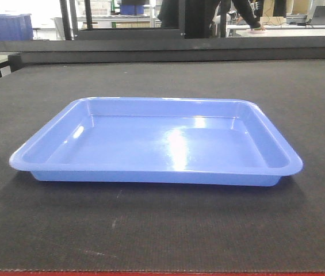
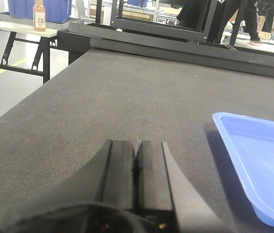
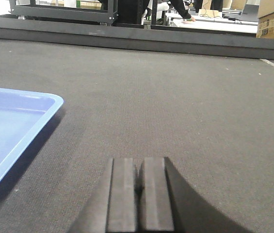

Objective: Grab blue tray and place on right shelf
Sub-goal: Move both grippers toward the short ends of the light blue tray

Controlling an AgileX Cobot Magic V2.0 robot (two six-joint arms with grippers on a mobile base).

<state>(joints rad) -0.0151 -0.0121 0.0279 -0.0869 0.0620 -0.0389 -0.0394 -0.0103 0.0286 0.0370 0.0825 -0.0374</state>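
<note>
Periwinkle-blue shallow plastic tray: glossy, rolled rim, mid-table on dark felt tabletop.
Left claw: clenched, left of tray.
Right claw: clenched, right of tray.
Front view: whole tray; wrist views: one corner each.

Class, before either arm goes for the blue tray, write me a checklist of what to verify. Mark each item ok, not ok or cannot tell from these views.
1. Blue tray empty: ok.
2. Tray lying flat on the dark table: ok.
3. Left gripper open to grasp: not ok, jaws shut, tray off to its right, untouched.
4. Right gripper open to grasp: not ok, jaws shut, tray off to its left, untouched.
5. Right shelf located: cannot tell, nothing marks the right shelf in any view.
</note>
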